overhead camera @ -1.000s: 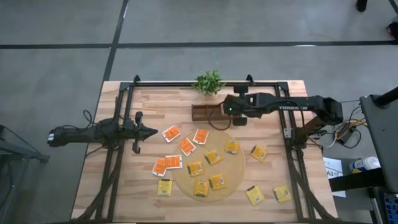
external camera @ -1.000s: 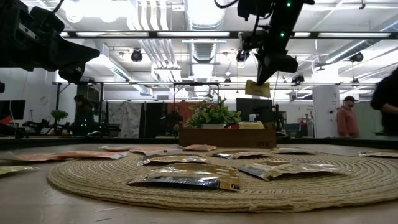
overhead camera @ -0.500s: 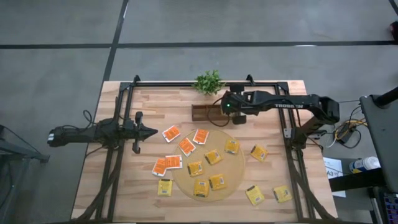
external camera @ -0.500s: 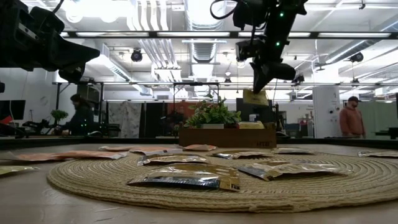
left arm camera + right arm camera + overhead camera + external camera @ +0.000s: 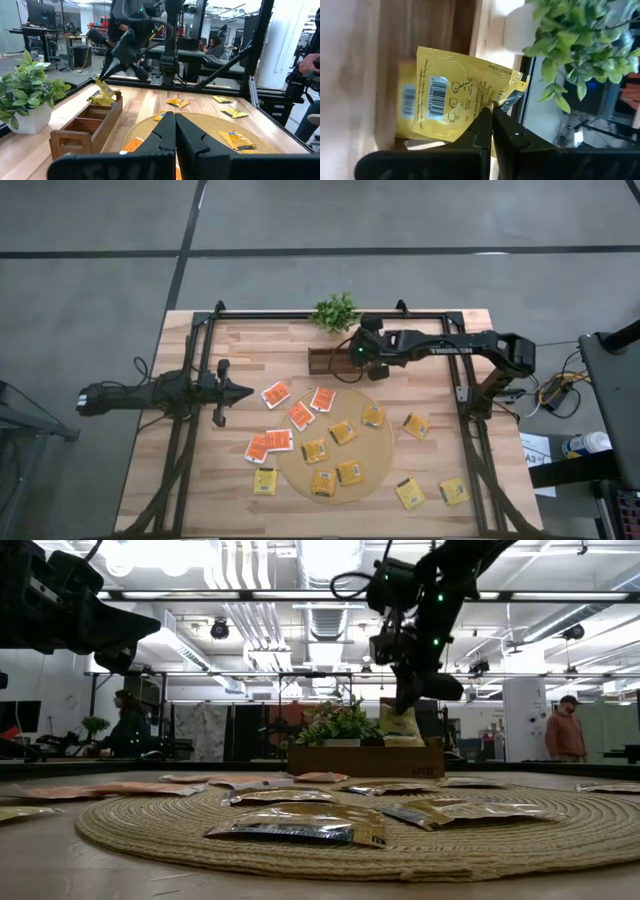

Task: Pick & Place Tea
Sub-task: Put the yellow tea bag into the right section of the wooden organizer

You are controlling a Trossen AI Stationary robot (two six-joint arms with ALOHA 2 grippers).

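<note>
Right gripper (image 5: 352,361) fingers pinched shut on a corner of a yellow tea packet (image 5: 457,107); packet hangs over the wooden box (image 5: 325,363) at upper centre of the high view, just below the plant (image 5: 336,311); low view puts the packet's lower edge about level with the box rim; step in hand reads as the place, drop not yet made.

Next move, my read: lower a touch more so the packet clears the wall of the compartment under it, then open the fingers; a tilted packet could catch on the rim.

Box has several compartments; right wrist view shows at least one yellow packet already lying in one; the rest of the contents I can't tell.

Left gripper (image 5: 240,391) fingers shut, empty, parked at left centre; remaining tea packets (image 5: 343,432) lie on the round mat (image 5: 383,442) and the tabletop (image 5: 240,470), centre to lower right.
</note>
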